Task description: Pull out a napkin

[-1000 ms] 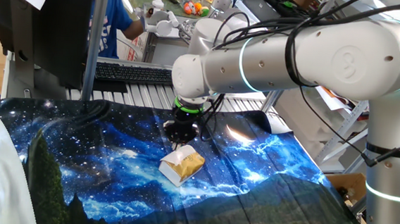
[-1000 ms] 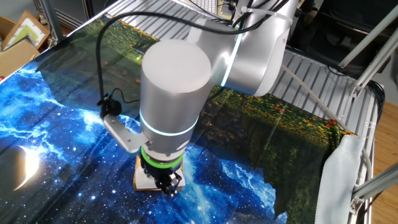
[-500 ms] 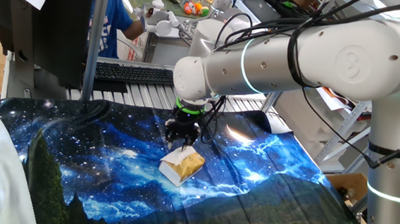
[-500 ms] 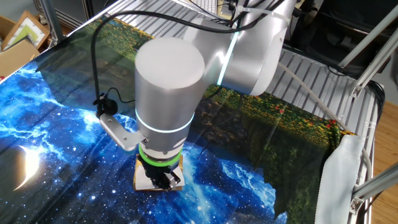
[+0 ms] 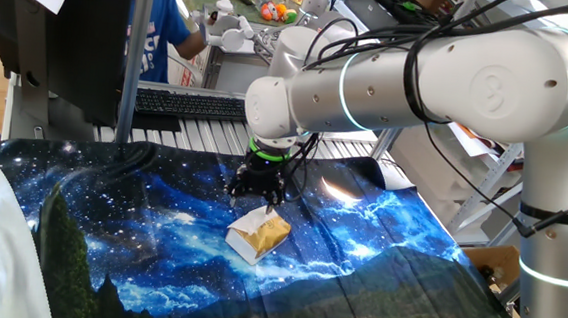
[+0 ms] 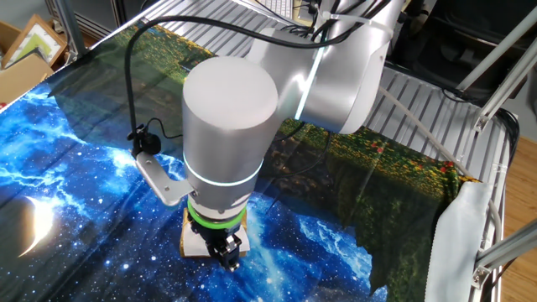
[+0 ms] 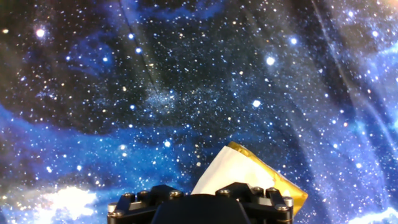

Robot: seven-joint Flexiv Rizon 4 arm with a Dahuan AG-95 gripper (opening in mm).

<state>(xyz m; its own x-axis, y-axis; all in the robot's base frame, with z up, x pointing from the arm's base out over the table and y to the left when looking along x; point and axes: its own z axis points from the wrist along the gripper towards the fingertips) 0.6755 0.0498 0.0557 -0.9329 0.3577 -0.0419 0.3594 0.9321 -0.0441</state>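
Observation:
The yellow-brown and white tissue box lies on the starry blue cloth. The napkin rises from the box top in a white peak to my gripper, which hangs straight above it with its fingers apart. In the hand view the napkin is a white triangle in front of the box's yellow edge. The black hand housing hides the fingertips there. In the other fixed view my gripper stands over the box, and the arm hides the napkin.
A keyboard and a dark monitor stand behind the table, with a person in blue beyond. A cardboard box sits off one corner. A white cloth hangs at the far edge by the metal rack.
My gripper dipped onto the box top half a second ago and has since risen a little. The napkin's tip now stands up from the box as a peak.

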